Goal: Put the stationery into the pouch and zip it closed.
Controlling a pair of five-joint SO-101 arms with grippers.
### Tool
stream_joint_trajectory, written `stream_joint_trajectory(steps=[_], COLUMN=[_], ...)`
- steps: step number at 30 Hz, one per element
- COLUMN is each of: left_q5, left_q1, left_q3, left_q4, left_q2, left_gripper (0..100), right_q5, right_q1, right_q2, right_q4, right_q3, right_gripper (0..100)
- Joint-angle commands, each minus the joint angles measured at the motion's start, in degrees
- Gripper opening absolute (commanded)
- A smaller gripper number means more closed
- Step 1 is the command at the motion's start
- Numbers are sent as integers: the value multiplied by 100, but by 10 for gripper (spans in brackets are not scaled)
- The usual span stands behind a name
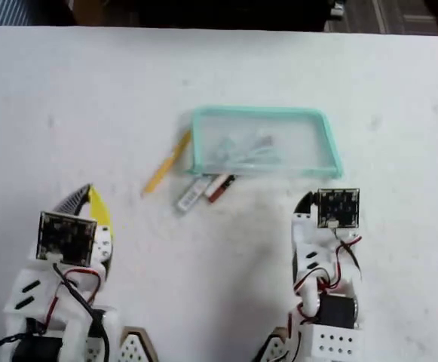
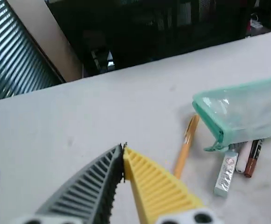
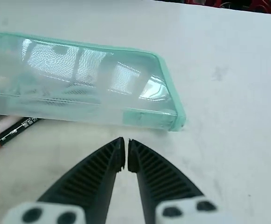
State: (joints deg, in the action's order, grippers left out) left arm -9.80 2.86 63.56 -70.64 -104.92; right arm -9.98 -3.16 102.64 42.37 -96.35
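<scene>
I am holding my left pincer [image 1: 90, 197] low over the near left of the white tabletop [image 1: 68, 90], its grey and yellow halves pressing together with nothing between them. Further in, an orange-yellow pen [image 1: 167, 162] is lying slantwise, its far end just beside the left end of the pouch [image 1: 256, 111]. A silver-labelled stick [image 1: 191, 194], perhaps glue, and a red-brown marker [image 1: 220, 188] are lying against the pouch's near edge. The clear, mint-trimmed pouch is lying flat mid-tabletop, holding pale things I cannot make out. My right pincer [image 3: 126, 142] is hanging near its near right corner, black halves drawn together, gripping nothing.
</scene>
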Motion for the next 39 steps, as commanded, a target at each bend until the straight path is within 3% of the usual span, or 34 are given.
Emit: stream_joint_trajectory(steps=[1, 6, 12, 16, 23, 27, 33, 39], left_q5=[-79, -888, -527, -527, -501, -466, -176, -158], left_q1=[-75, -215, -1226, -1903, -2026, -2070, -2026, -2070], left_q3=[229, 615, 703, 756, 158, -668, -782, -791], left_q4=[932, 1802, 2796, 2848, 3560, 3578, 3613, 3622], left_q2=[22, 22, 57, 338, 2809, 4426, 5877, 6659], left_gripper=[28, 25, 27, 28, 28, 26, 24, 24], right_q5=[26, 26, 26, 26, 26, 26, -18, -1310], right_q1=[-251, -338, -338, -347, -347, -347, -347, -312], right_q2=[22, 22, 22, 22, 22, 22, 22, -22], right_q4=[-110, -119, -119, -110, -101, -101, -101, -84], right_q3=[-53, -53, -53, -53, -53, -53, -53, -53], right_gripper=[18, 18, 18, 18, 18, 18, 18, 18])
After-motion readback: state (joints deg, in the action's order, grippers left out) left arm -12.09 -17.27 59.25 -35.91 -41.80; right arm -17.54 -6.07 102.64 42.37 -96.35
